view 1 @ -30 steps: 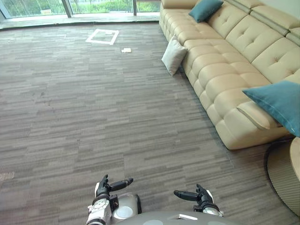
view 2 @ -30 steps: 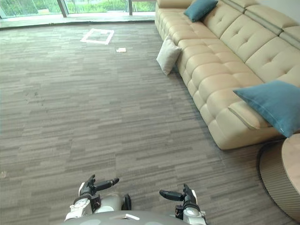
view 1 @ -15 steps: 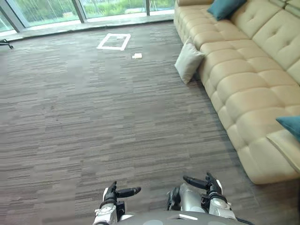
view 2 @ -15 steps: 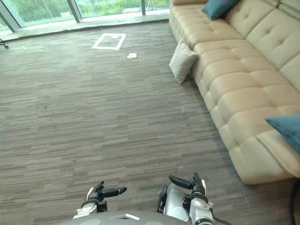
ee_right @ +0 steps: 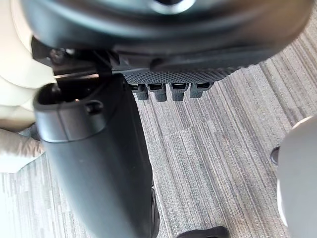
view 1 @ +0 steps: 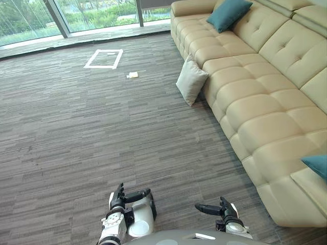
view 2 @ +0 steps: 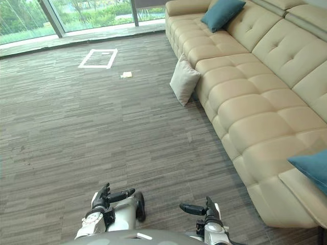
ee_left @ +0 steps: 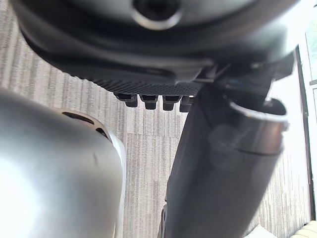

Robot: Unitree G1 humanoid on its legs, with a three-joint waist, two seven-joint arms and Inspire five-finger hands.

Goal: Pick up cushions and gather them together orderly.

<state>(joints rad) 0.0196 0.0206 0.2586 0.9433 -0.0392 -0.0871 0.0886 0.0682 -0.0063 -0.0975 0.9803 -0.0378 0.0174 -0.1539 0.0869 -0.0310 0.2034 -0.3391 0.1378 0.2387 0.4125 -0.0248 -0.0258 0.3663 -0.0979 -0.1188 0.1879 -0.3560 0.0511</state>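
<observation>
- The cream cushion stands on edge on the carpet, leaning against the front of the sofa. It probably slid off the seat, and it looks like the first one to collect.
- A teal cushion rests against the sofa's backrest at its far end, a likely gathering spot.
- A second teal cushion lies on the sofa's near end, cut off by the picture's edge, so its full shape is unclear.
- The left hand and right hand hang low, well short of the sofa. Their fingers are loosely spread and hold nothing, consistent with walking over.
- A white taped square and a small pale scrap lie on the carpet out from the sofa's far end. What the scrap is I cannot tell.
</observation>
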